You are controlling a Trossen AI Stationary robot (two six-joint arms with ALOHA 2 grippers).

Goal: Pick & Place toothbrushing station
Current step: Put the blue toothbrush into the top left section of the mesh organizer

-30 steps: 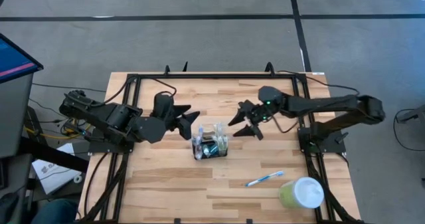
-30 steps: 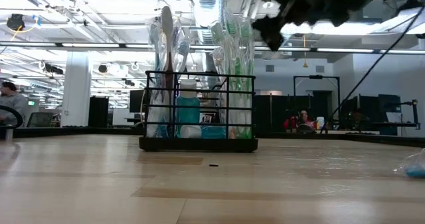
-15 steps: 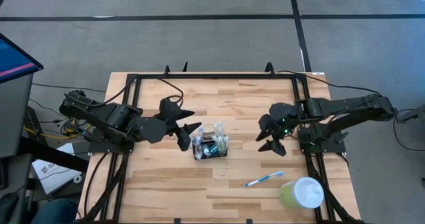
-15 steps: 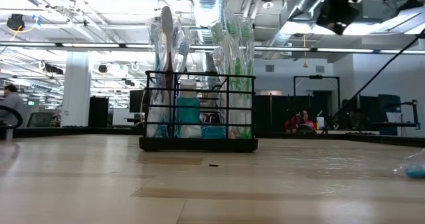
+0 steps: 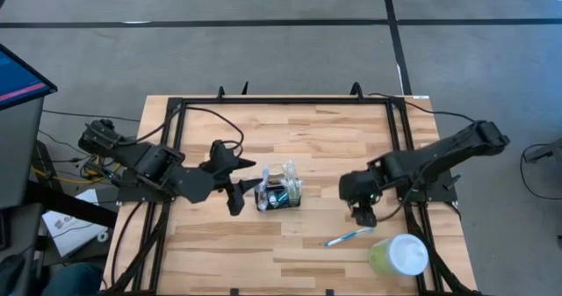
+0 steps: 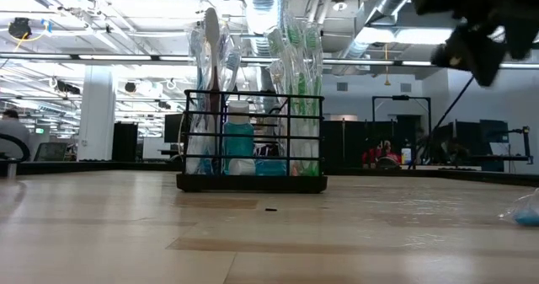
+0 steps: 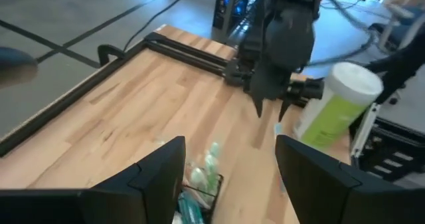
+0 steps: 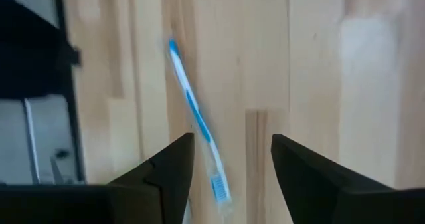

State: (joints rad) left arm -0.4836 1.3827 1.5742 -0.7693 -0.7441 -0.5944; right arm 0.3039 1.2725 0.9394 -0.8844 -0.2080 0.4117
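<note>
The toothbrush holder (image 5: 278,189) is seen upright mid-counter (image 5: 307,138), just beside the spread, empty left hand (image 5: 248,187), which is far nearer than the right hand (image 5: 363,213), held spread and empty over a loose toothbrush (image 5: 349,236) lying lengthwise between its fingers.

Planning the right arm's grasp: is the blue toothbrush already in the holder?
No, the blue toothbrush lies flat on the table, apart from the holder.

A big room with a gray floor

The gray floor (image 5: 263,32) has dark lines (image 5: 397,32) across it. Long bright lights (image 6: 126,61) and shiny pipes (image 6: 396,2) hang under the ceiling. A white pillar (image 6: 97,107) stands far back.
</note>
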